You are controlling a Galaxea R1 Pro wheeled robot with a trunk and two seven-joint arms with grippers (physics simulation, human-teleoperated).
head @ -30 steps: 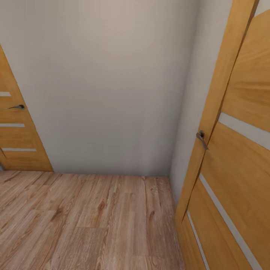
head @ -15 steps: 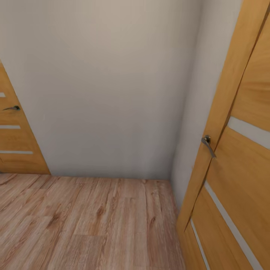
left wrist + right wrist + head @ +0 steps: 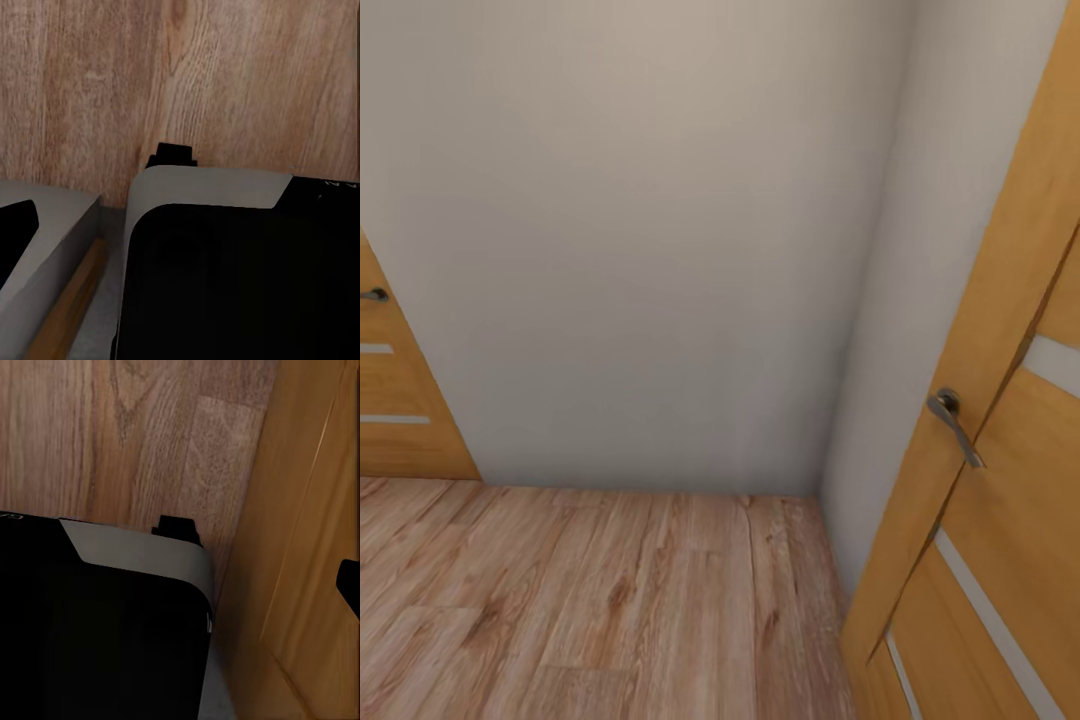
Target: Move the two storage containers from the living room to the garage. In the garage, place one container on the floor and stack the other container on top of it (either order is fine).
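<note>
The head view faces a corner where two plain cream-grey walls [image 3: 650, 230] meet above a light wood plank floor [image 3: 610, 600]. At the right edge stands a honey-coloured wooden door with pale inset strips [image 3: 1010, 520], carrying a dull metal lever handle [image 3: 956, 425]. At the far left, another wooden door of the same colour and pattern [image 3: 395, 400] is cut off by the frame, with just the tip of its own metal lever handle [image 3: 374, 294] showing.

The left wrist view looks down on the plank floor [image 3: 225, 75] past the robot's rounded black and light-grey base housing [image 3: 225, 247]; a narrow tan wooden strip [image 3: 71, 307] runs along the bottom of a grey surface beside it, possibly a wall edge, though that part is too cropped to be sure.

The right wrist view shows the same kind of black and grey housing [image 3: 112, 607] over the floor [image 3: 127, 435], with the honey-coloured door surface [image 3: 300, 547] just beside it.

I cannot tell whether the fingers of either gripper are open or closed. The two orange-red storage containers cannot be placed from these views.
</note>
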